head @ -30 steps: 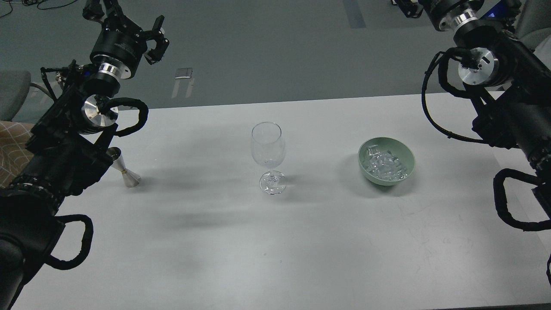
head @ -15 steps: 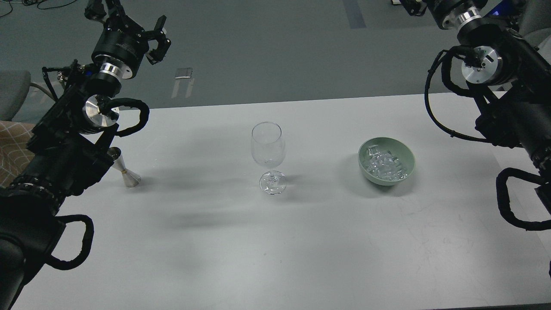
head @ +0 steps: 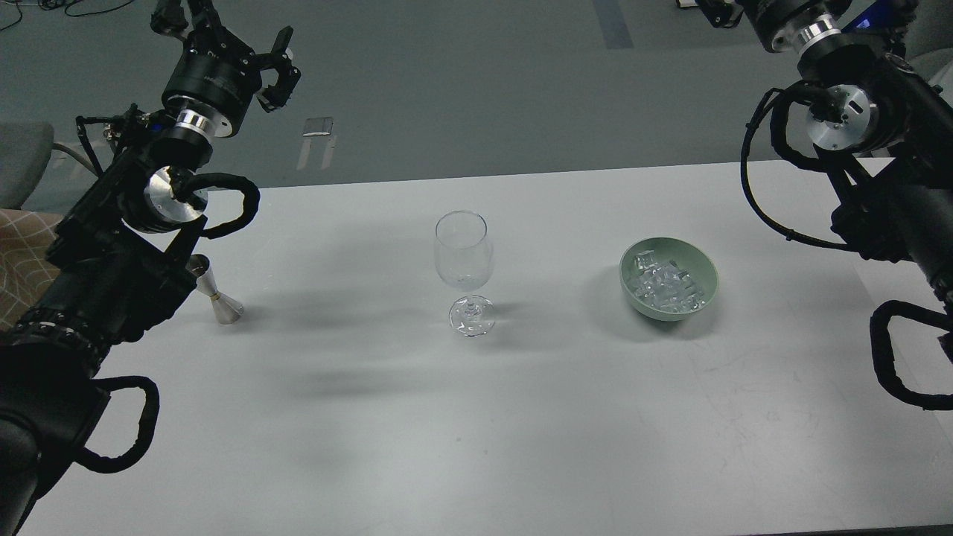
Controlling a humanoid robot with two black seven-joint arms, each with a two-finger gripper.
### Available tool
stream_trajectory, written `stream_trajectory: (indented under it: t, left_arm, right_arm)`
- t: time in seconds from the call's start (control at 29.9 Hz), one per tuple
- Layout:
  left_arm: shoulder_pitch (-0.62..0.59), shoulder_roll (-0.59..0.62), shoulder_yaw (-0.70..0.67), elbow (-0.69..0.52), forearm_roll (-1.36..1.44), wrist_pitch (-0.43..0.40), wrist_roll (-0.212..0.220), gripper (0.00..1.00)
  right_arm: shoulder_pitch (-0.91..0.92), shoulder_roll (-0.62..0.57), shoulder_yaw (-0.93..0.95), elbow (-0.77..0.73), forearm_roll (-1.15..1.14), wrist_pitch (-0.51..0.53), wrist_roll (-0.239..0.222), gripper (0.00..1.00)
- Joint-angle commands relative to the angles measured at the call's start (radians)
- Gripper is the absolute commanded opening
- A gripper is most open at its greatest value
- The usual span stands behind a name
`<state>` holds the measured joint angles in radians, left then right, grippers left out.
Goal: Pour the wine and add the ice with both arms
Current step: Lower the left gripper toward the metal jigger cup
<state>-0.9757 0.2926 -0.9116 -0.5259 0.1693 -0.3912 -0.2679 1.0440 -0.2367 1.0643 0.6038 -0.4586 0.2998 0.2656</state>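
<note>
An empty clear stemmed wine glass (head: 463, 257) stands upright at the middle of the white table (head: 476, 417). Several clear ice cubes (head: 664, 286) lie in a pale green bowl (head: 702, 264) to its right. My left gripper (head: 225, 39) is raised high at the far left, beyond the table's back edge, open and empty. My right arm (head: 845, 123) is raised at the far right. Only a bit of its gripper (head: 713, 10) shows at the top edge, too little to tell its state. No wine bottle is in view.
A small metal jigger (head: 215, 293) stands on the table at the left, close beside my left forearm. Grey floor lies beyond the table's back edge. A chair (head: 22, 160) sits at the far left.
Both arms have drifted slightly: the left gripper a little right, the right arm a little right and up. The glass, bowl and jigger have not moved.
</note>
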Motion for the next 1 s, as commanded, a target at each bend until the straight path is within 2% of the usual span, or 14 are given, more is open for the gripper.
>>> stream_trajectory:
  t: [0.0,0.1,0.17,0.27,0.33,0.4,0.47,0.6,0.7,0.77,0.84,0.94,0.97]
  left_arm:
    - [0.026,0.054,-0.004,-0.072,-0.008,-0.006,0.001,1.0]
    - [0.06,0.097,-0.01,-0.146,-0.01,-0.009,0.006,1.0]
    - [0.119,0.164,-0.015,-0.26,-0.011,-0.012,0.025,1.0]
    - [0.208,0.249,-0.035,-0.385,-0.092,-0.012,0.082,1.0]
    - [0.248,0.275,-0.052,-0.425,-0.158,-0.009,0.11,1.0]
    - [0.314,0.307,-0.081,-0.485,-0.252,0.0,0.157,1.0]
    - [0.405,0.344,-0.136,-0.567,-0.321,0.04,0.194,1.0]
    - [0.544,0.373,-0.214,-0.704,-0.337,0.124,0.199,1.0]
    - [0.713,0.405,-0.312,-0.894,-0.35,0.173,0.199,1.0]
    - [0.794,0.411,-0.345,-0.962,-0.353,0.178,0.199,1.0]
    - [0.943,0.411,-0.406,-1.061,-0.355,0.179,0.197,1.0]
    - [1.096,0.39,-0.483,-1.106,-0.385,0.178,0.197,1.0]
    - [1.114,0.382,-0.486,-1.106,-0.39,0.178,0.196,1.0]
  right_arm:
    - [-0.007,-0.013,-0.001,0.007,0.0,0.002,0.0,1.0]
    - [-0.01,-0.026,0.0,0.007,0.0,0.002,0.0,1.0]
    - [-0.016,-0.03,0.0,0.007,0.0,0.004,0.0,1.0]
    - [-0.022,-0.035,0.0,0.007,0.0,0.004,0.0,1.0]
    - [-0.022,-0.036,-0.001,0.007,0.0,0.004,0.0,1.0]
    - [-0.022,-0.036,-0.001,0.007,0.0,0.004,0.0,1.0]
    - [-0.024,-0.036,-0.001,0.007,0.0,0.004,0.0,1.0]
    - [-0.027,-0.035,-0.001,0.008,0.0,0.004,0.0,1.0]
    - [-0.036,-0.035,-0.003,0.008,0.0,0.004,0.0,1.0]
    - [-0.039,-0.035,-0.003,0.008,0.0,0.004,0.0,1.0]
    - [-0.044,-0.036,-0.001,0.008,0.0,0.004,0.0,1.0]
    - [-0.044,-0.038,-0.001,0.008,0.0,0.004,0.0,1.0]
    - [-0.044,-0.038,-0.001,0.008,0.0,0.004,0.0,1.0]
